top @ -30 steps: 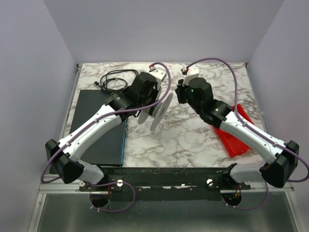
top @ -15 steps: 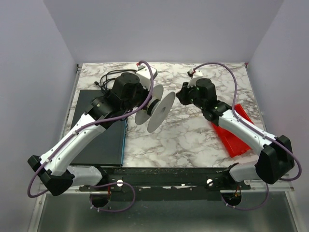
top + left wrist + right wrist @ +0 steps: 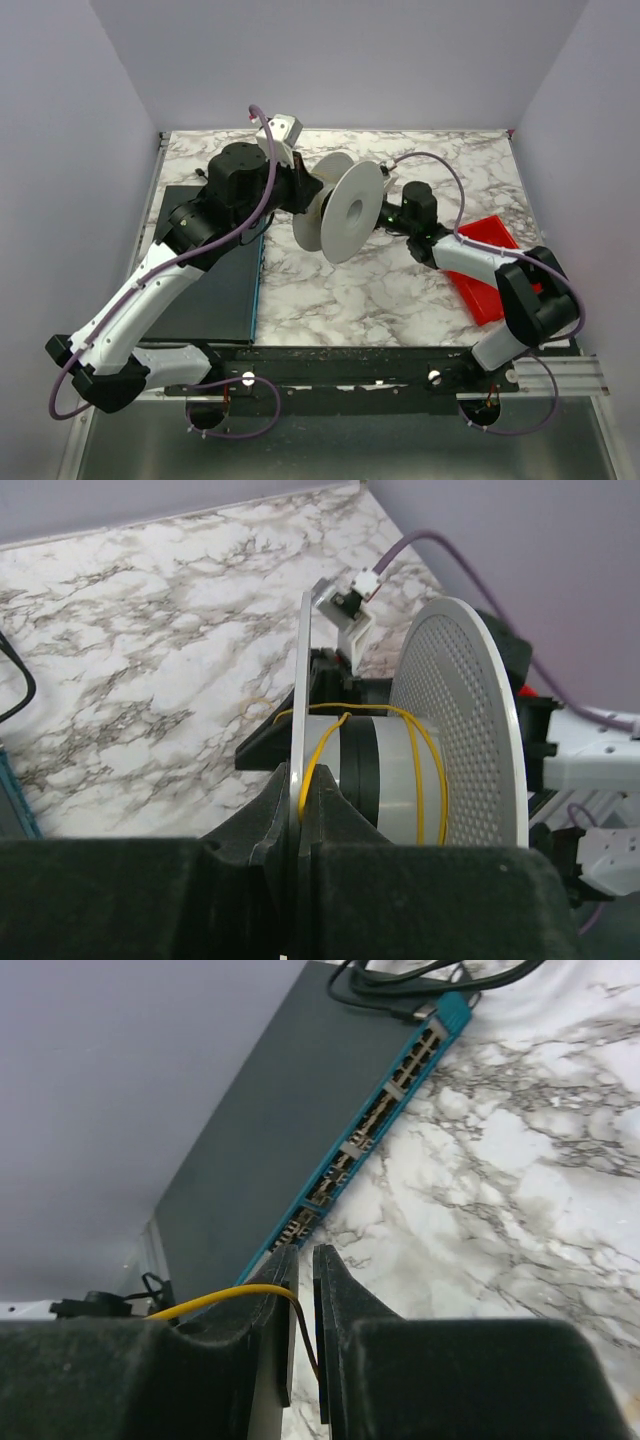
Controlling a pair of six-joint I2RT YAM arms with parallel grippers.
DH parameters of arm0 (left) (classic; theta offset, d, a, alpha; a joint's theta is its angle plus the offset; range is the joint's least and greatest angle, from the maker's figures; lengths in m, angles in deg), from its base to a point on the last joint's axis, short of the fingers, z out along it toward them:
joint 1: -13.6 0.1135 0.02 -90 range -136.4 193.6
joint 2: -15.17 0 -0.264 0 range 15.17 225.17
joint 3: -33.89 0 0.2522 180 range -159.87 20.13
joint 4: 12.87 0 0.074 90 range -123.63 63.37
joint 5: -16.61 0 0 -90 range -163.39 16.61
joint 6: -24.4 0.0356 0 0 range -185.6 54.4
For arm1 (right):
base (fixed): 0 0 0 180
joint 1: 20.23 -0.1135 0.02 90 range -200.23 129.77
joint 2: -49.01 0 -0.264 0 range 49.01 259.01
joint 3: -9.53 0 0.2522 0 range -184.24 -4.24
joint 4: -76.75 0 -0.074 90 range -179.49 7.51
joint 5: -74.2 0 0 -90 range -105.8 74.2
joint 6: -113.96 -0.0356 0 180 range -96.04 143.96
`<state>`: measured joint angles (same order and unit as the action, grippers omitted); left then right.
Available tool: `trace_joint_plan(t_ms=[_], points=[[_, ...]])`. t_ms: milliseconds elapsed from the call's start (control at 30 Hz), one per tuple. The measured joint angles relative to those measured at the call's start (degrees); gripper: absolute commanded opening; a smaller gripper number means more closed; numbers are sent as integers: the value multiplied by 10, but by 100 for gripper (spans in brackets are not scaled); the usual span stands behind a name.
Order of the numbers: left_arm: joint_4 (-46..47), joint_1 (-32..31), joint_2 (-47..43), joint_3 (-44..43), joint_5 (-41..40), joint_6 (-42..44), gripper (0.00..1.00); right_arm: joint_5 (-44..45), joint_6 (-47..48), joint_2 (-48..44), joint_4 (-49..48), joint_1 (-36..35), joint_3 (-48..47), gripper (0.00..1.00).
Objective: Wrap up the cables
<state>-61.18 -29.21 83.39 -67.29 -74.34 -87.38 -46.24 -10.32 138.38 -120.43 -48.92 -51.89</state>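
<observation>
Marbled table [image 3: 370,290], pale lilac walls [image 3: 340,60]

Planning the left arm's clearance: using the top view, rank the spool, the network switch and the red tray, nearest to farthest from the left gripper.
1. The spool: its flange is clamped in the left gripper.
2. The network switch: left side, under that arm.
3. The red tray: far right.

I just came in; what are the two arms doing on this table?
The left claw is clamped on one flange of a white perforated plastic spool, holding it above the marble table. The right claw has a thin yellow wire running through its nearly closed jaws. A few turns lie on the hub.
</observation>
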Motion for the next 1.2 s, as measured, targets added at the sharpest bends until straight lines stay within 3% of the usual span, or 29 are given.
trace_joint_plan(t_ms=[233,567,733,933,1200], points=[[53,0,-8,2,-54,-81,0,-49,-89,34,-116,-30,10,19],[51,7,28,-41,-242,-127,0,-60,-148,31,-195,-80,75,18],[42,23,64,-63,-294,-122,0,-61,-154,0,-189,-90,104,5],[25,39,107,-82,-339,-89,0,-38,-105,-89,-65,-103,82,1],[-23,39,195,-133,-348,-19,0,67,49,-158,211,-147,-89,1]])
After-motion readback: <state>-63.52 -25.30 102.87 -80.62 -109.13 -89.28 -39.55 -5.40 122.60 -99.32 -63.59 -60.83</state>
